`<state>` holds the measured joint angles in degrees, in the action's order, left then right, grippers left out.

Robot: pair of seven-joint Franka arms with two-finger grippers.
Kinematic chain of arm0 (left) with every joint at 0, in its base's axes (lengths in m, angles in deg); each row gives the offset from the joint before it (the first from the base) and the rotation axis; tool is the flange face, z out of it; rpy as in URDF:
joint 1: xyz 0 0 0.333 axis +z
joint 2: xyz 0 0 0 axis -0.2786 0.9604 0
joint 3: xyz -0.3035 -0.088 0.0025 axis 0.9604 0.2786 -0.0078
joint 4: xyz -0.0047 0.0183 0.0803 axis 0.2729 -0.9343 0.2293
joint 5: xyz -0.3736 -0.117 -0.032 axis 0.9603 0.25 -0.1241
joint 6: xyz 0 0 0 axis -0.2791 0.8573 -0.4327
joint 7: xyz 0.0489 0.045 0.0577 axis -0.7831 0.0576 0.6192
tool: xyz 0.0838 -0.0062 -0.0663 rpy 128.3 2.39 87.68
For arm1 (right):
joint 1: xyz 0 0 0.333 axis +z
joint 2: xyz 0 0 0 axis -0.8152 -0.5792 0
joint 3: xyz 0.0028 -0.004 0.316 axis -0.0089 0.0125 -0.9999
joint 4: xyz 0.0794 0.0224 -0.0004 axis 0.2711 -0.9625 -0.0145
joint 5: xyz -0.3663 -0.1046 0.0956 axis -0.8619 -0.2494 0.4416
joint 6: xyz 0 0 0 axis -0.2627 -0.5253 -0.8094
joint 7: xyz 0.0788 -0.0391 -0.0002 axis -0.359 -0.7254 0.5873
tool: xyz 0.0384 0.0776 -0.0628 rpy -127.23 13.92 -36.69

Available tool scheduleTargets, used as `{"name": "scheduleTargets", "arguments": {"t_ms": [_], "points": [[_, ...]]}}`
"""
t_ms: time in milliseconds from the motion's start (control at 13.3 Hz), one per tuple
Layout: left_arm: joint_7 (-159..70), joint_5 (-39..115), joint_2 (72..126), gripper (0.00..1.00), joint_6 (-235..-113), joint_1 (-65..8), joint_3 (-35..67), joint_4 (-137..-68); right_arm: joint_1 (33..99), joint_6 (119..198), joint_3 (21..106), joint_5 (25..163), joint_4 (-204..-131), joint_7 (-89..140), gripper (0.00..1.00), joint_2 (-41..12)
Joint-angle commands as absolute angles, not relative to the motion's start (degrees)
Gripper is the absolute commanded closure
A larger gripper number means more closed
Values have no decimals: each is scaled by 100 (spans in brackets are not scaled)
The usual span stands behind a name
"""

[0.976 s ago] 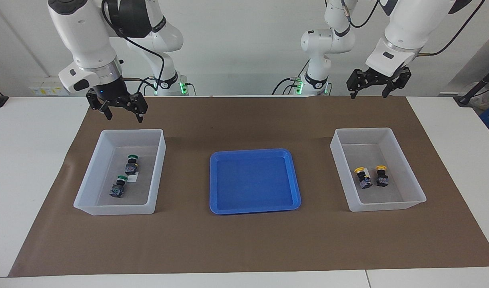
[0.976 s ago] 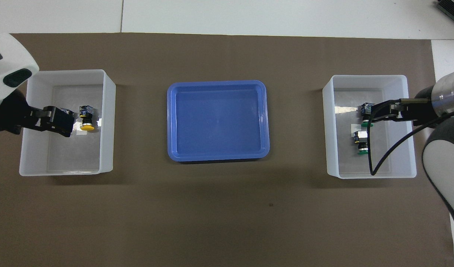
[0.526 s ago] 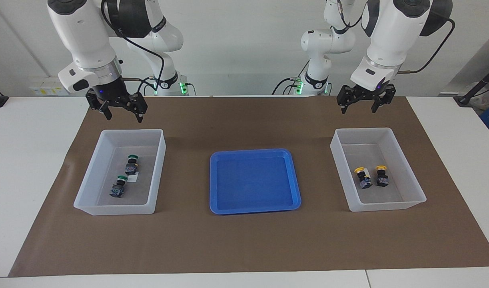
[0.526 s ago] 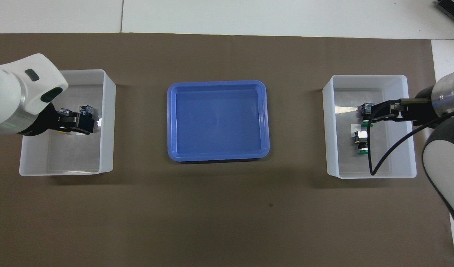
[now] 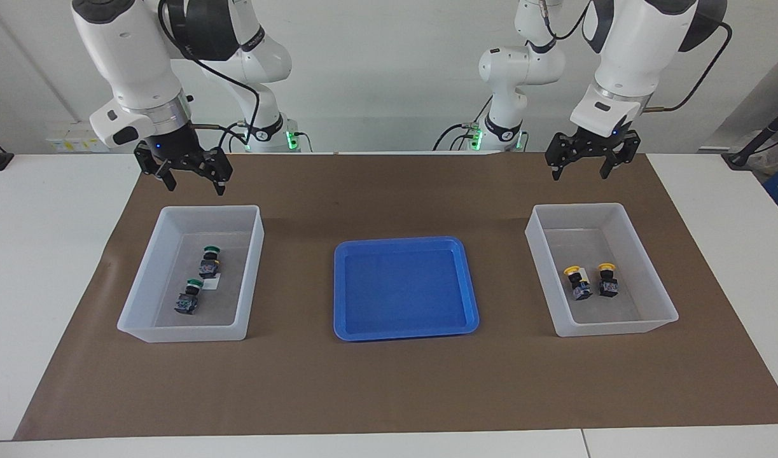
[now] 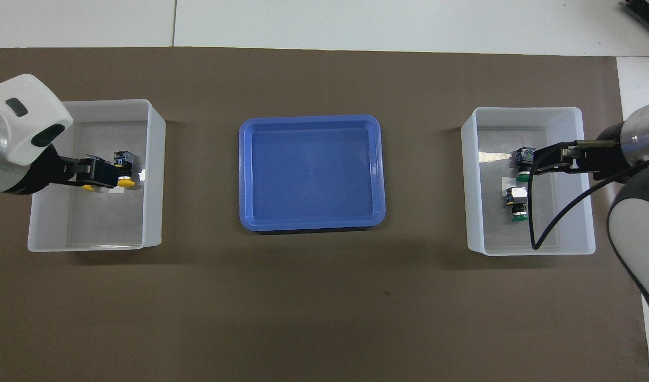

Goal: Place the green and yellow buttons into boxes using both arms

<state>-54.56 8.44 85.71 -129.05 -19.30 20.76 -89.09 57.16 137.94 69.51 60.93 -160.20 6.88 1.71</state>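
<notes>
Two green buttons [image 5: 210, 259] [image 5: 188, 298] lie in the box [image 5: 182, 331] at the right arm's end. Two yellow buttons [image 5: 576, 280] [image 5: 607, 280] lie in the box [image 5: 611, 327] at the left arm's end. My right gripper [image 5: 196, 189] hangs open and empty, raised over the green buttons' box [image 6: 473, 185]; in the overhead view my right gripper [image 6: 534, 162] covers part of one green button [image 6: 517, 204]. My left gripper [image 5: 580, 175] hangs open and empty, raised over the yellow buttons' box [image 6: 152, 175]; in the overhead view my left gripper [image 6: 112, 175] hides one yellow button, with the other yellow button [image 6: 125, 182] beside it.
An empty shallow blue tray [image 5: 404, 332] sits between the two boxes on the brown mat [image 5: 389, 394]; it also shows in the overhead view [image 6: 311, 226]. White table shows around the mat.
My left gripper swung down and toward the middle of the table, then drew back a little. My right gripper shifted slightly. The buttons have not moved.
</notes>
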Motion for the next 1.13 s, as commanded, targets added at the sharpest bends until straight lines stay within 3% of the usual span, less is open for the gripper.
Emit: {"name": "scheduleTargets", "arguments": {"t_ms": [0, 1051], "points": [[-5557, 915, 8647, 0, -12522, -1864, 2072, -8552, 5698, 13786, 6972, 6087, -16068, 801, 0, 229], [-5574, 1750, 8718, 0, -12169, -1688, 2064, -8357, 5698, 13768, 6972, 6087, -16068, 810, 0, 229]]}}
